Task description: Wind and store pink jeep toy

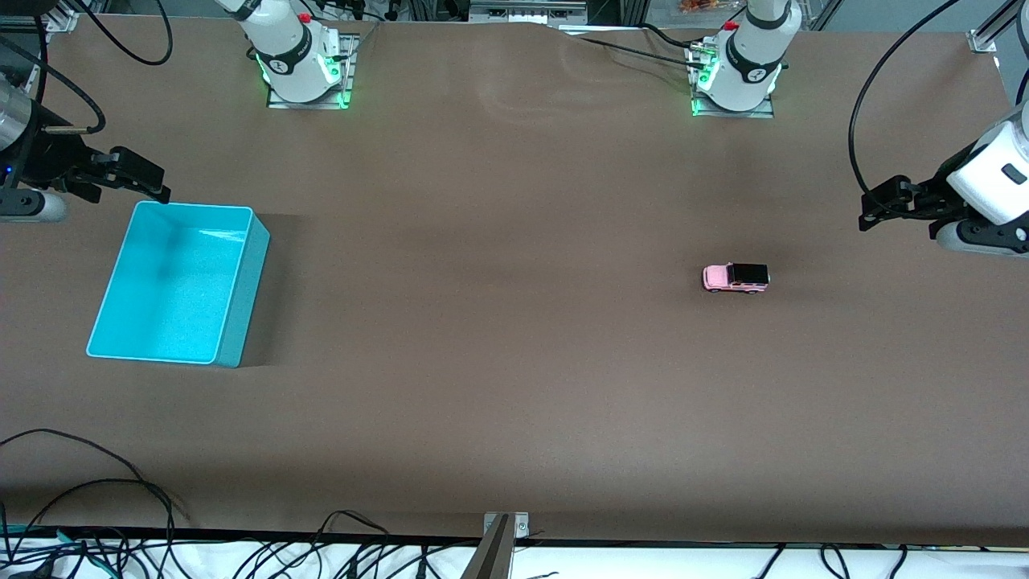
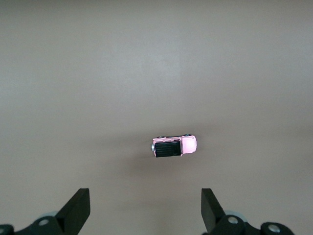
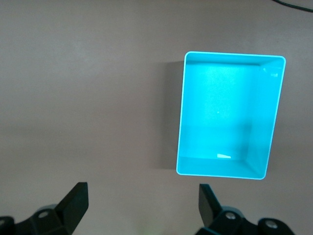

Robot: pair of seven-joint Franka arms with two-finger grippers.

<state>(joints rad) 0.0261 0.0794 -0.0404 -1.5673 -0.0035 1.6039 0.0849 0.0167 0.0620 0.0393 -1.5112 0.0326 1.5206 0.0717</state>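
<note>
The pink jeep toy (image 1: 735,278) stands on its wheels on the brown table toward the left arm's end, pale pink with a black rear roof. It also shows in the left wrist view (image 2: 174,147). My left gripper (image 1: 872,211) hangs in the air over the table top at that end, open and empty (image 2: 144,196), apart from the jeep. The turquoise bin (image 1: 245,305) is empty and sits toward the right arm's end. It also shows in the right wrist view (image 3: 181,117). My right gripper (image 1: 157,186) hovers open and empty (image 3: 142,190) over the bin's rim.
The two arm bases (image 1: 301,64) (image 1: 735,76) stand along the table's edge farthest from the front camera. Loose cables (image 1: 96,498) lie along the edge nearest that camera. A metal bracket (image 1: 502,539) sticks up at the middle of that edge.
</note>
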